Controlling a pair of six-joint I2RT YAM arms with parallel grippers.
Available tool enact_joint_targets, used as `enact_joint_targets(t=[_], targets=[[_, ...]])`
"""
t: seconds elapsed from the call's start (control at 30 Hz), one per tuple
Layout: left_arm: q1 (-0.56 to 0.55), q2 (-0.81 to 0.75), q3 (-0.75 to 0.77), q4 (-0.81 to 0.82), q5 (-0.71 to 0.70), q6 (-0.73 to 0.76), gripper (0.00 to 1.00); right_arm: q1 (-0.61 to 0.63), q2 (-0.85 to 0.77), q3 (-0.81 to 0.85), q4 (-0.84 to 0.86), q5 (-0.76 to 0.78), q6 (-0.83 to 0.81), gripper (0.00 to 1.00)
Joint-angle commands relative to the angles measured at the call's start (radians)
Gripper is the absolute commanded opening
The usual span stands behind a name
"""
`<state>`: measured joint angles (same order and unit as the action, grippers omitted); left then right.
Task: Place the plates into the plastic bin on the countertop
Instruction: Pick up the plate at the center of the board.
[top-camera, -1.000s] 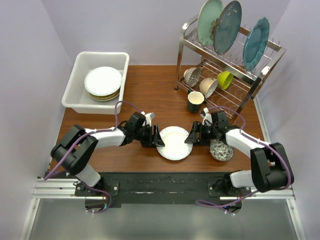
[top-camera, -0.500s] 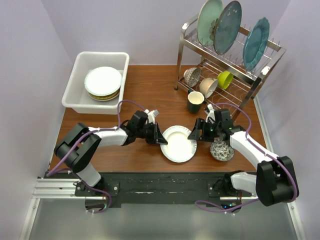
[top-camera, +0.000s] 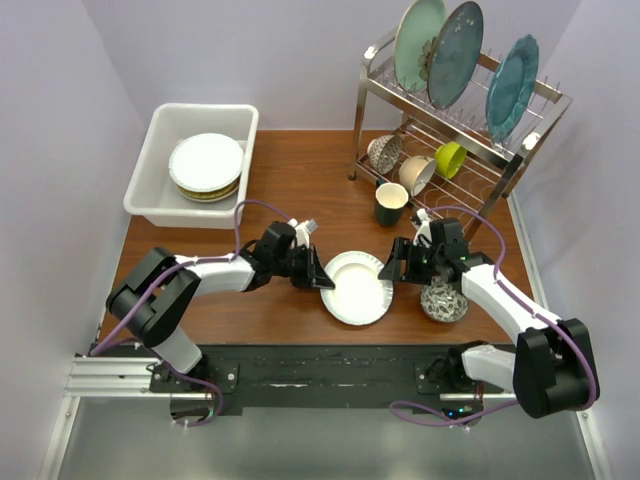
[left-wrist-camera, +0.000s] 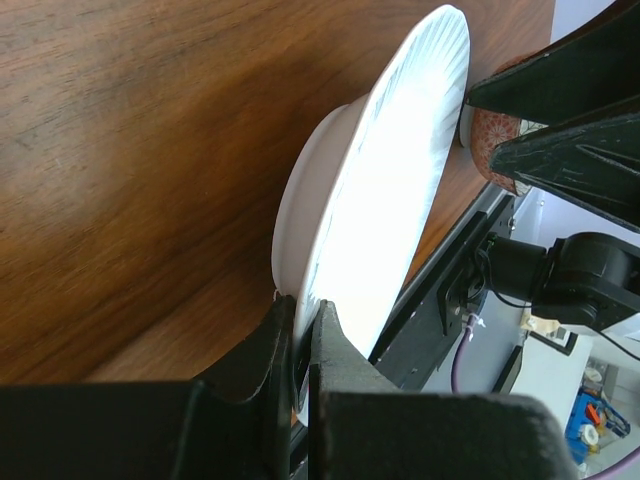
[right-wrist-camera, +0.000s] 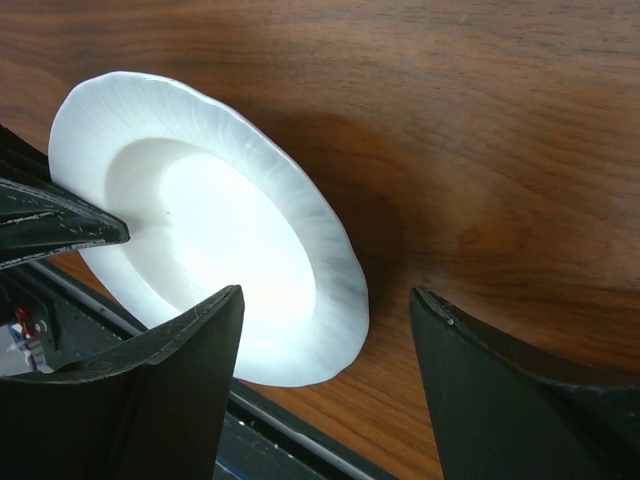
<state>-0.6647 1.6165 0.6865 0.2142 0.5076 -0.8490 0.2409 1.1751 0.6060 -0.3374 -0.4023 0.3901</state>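
A white plate (top-camera: 358, 288) lies on the countertop (top-camera: 300, 170) between my two arms, its left side tipped up off the wood. My left gripper (top-camera: 322, 279) is shut on that left rim; in the left wrist view its fingers (left-wrist-camera: 270, 350) pinch the plate's (left-wrist-camera: 390, 180) edge. My right gripper (top-camera: 391, 268) stands open at the plate's right side. In the right wrist view the plate's (right-wrist-camera: 200, 230) rim sits between the spread jaws of that gripper (right-wrist-camera: 325, 292) without touching them. The plastic bin (top-camera: 160, 130) at the back left holds a stack of plates (top-camera: 207, 163).
A patterned bowl (top-camera: 442, 300) sits just right of the right gripper. A dark mug (top-camera: 391, 204) stands behind the plate. The wire rack (top-camera: 470, 130) at the back right carries large teal plates and small bowls. A black rail (top-camera: 330, 365) runs along the near edge.
My left gripper has closed on the plate's left rim. The plate has shifted slightly right and toward the near edge, and its left side has lifted. The right gripper has drawn back a little.
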Motion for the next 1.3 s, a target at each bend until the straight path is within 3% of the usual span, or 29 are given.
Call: enact_joint_targets(t=[0.0,0.17,0.43,0.93,1.27], targets=[[-0.003,-0.038,0.027,-0.078,-0.084,0.062,0.00,0.000,-0.018,0.037,0.003,0.014,-0.019,0.72],[-0.001,-0.066,0.077,-0.145,-0.121,0.094,0.00,-0.002,-0.041,0.028,0.009,0.005,-0.019,0.73],[0.051,-0.086,0.197,-0.308,-0.162,0.174,0.00,0.001,-0.060,0.032,0.001,0.002,-0.039,0.86],[0.278,-0.191,0.384,-0.532,-0.153,0.326,0.00,0.000,-0.052,0.035,0.003,-0.009,-0.039,0.88],[0.415,-0.171,0.568,-0.659,-0.104,0.418,0.00,0.001,-0.048,0.046,-0.002,-0.012,-0.040,0.88]])
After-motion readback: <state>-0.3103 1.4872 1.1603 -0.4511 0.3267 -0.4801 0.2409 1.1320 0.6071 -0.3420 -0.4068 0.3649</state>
